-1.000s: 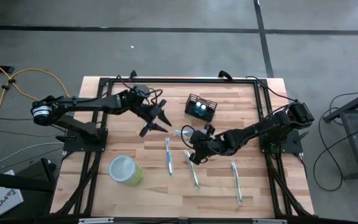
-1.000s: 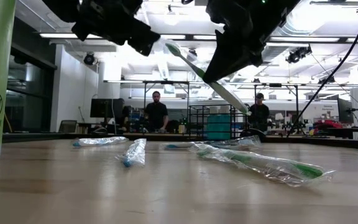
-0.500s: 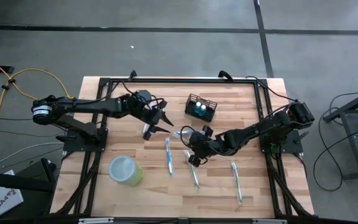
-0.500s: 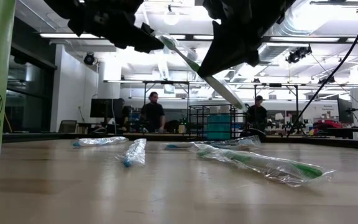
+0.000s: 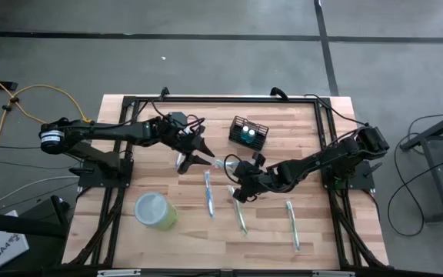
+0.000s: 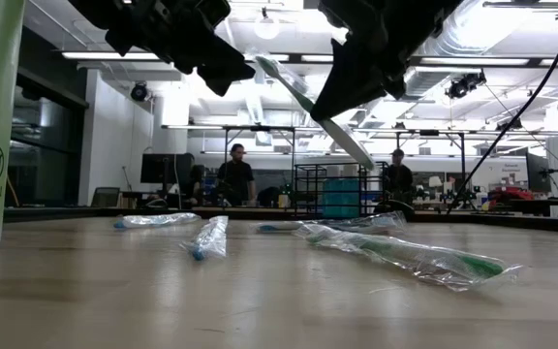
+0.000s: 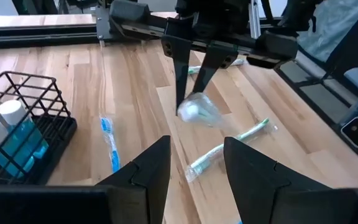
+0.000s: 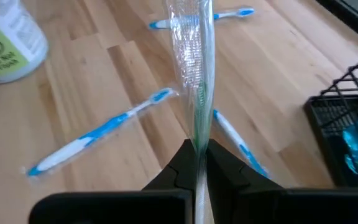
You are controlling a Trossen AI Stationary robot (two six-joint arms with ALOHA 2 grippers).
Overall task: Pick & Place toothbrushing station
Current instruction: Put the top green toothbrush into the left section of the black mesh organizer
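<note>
In the high view the green cup (image 5: 154,209) stands nearest, at about 8 o'clock from table centre, open and seemingly empty. Blue wrapped toothbrushes (image 5: 208,192) lie left of centre. Mid-table, the right gripper (image 5: 238,174) is clamped on a green wrapped toothbrush (image 8: 194,74), held clear of the wood; the left gripper (image 5: 199,151), fingers spread, hangs just beside its tip at 10 o'clock. This looks like a handover or carry step; next, the brush likely needs lifting toward the toothbrushing station (image 5: 249,132), the black mesh basket at 1 o'clock, which holds blue, white-capped bottles (image 7: 14,127).
</note>
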